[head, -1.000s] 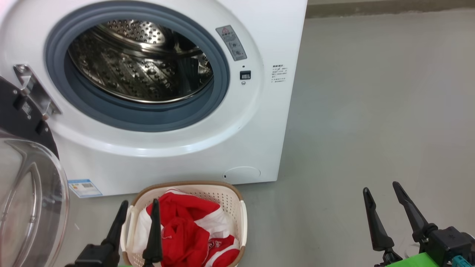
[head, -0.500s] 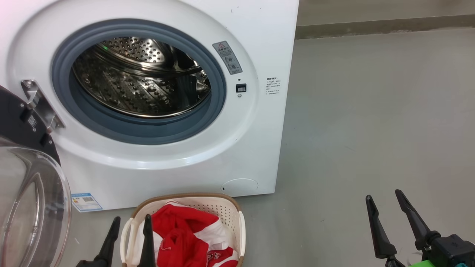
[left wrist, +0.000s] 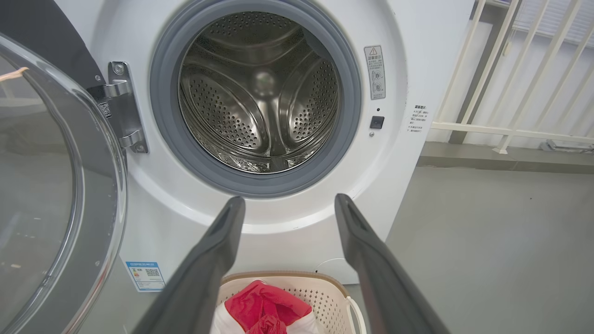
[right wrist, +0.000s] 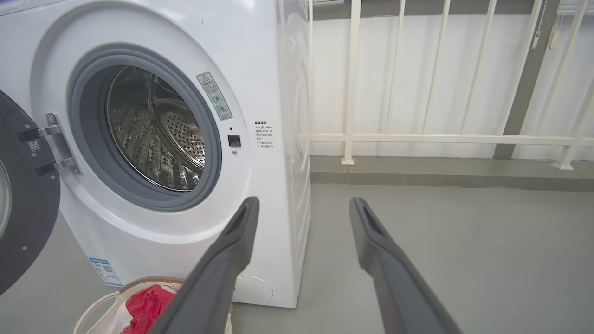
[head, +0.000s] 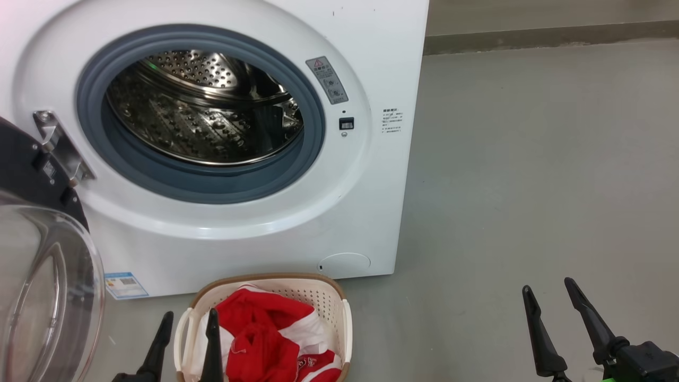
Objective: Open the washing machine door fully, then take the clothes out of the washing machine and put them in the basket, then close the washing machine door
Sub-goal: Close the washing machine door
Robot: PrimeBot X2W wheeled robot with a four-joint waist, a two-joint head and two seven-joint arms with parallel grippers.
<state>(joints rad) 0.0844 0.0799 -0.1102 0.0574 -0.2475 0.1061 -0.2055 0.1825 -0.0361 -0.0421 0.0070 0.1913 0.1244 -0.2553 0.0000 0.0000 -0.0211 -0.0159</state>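
The white washing machine (head: pixel 366 175) stands with its round door (head: pixel 48 286) swung wide open to the left, hinge side at the drum's left. Its steel drum (head: pixel 201 116) holds nothing that I can see, also in the left wrist view (left wrist: pixel 260 93). The red and white clothes (head: pixel 265 334) lie in the cream basket (head: pixel 323 292) on the floor in front of the machine. My left gripper (head: pixel 189 315) is open with nothing in it, over the basket's left edge. My right gripper (head: pixel 547 284) is open too, over bare floor at the lower right.
Grey floor (head: pixel 530 175) stretches to the right of the machine. A low kerb runs along the back, with a white railing (right wrist: pixel 417 138) above it. The open door's glass bowl bulges out at the far left.
The head view has tilted up a little, so machine and basket sit lower in the picture. Both grippers have sunk toward the bottom edge, the left one drawn back from the clothes.
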